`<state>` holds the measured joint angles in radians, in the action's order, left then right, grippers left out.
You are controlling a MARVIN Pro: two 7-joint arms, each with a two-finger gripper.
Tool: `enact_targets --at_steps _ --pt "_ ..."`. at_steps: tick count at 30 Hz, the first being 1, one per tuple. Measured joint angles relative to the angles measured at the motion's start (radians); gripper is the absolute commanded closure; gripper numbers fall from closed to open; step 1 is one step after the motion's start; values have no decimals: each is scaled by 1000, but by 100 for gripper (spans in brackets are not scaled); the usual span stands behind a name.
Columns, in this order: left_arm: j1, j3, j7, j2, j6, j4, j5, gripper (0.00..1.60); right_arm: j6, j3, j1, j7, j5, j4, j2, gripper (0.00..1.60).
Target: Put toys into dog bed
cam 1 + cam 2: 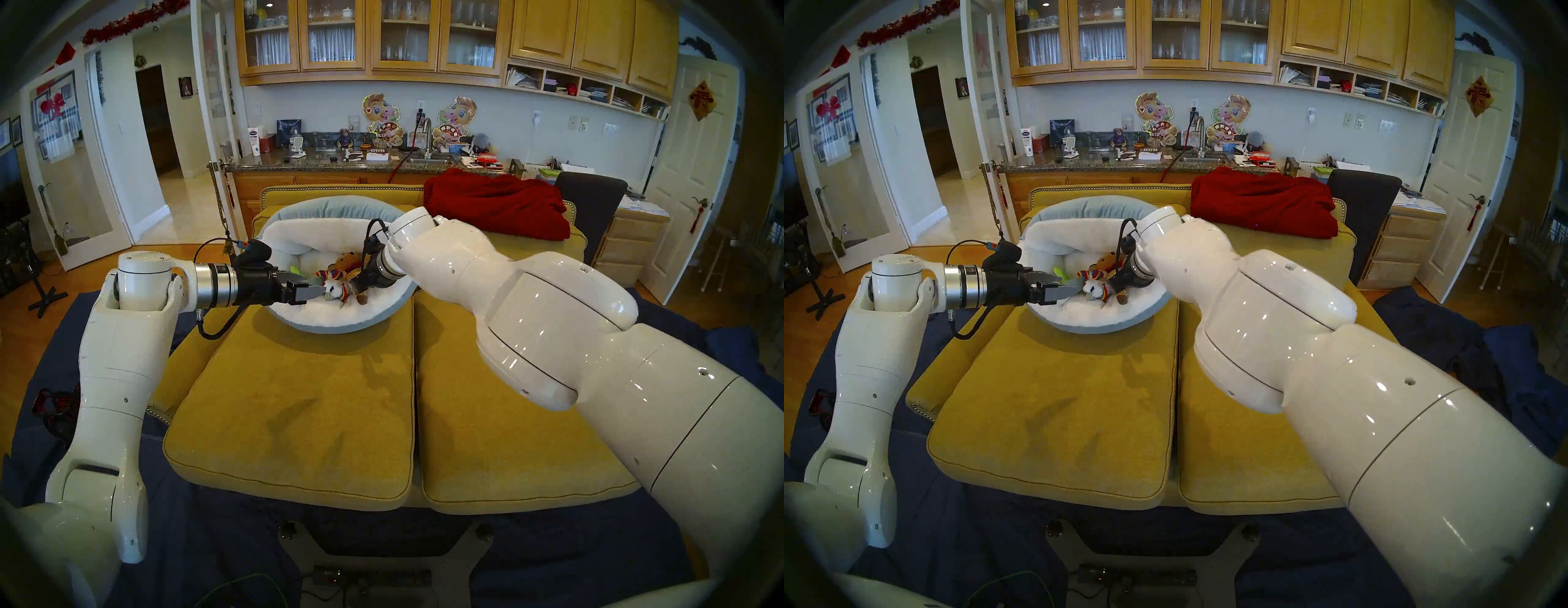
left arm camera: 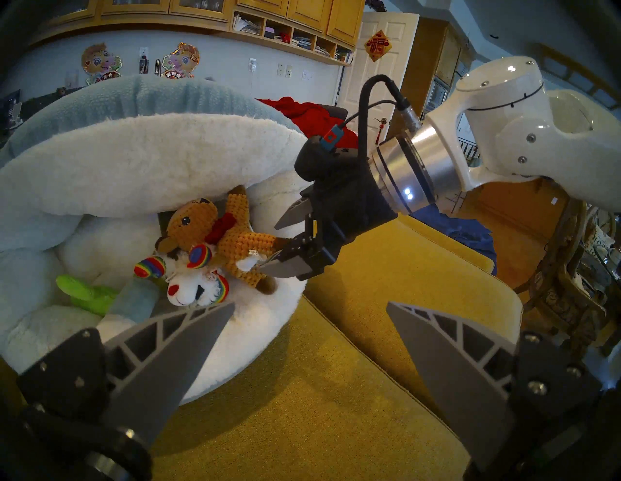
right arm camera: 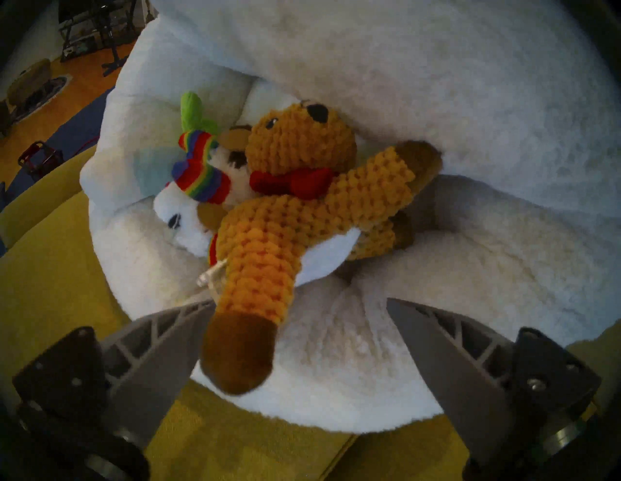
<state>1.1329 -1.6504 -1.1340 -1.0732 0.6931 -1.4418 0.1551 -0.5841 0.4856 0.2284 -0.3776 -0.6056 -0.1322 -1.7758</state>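
Both grippers gape empty, the right gripper just letting the brown knitted bear drop beside the rainbow-pawed white toy and green cactus in the dog bed, left gripper idle nearby; next, likely withdrawing clear
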Motion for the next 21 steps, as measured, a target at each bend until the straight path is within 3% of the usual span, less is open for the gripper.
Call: enact_targets --at_steps 21 --pt "9 1 1 0 -1 1 -2 0 -69 17 -99 -142 12 -45 76 0"
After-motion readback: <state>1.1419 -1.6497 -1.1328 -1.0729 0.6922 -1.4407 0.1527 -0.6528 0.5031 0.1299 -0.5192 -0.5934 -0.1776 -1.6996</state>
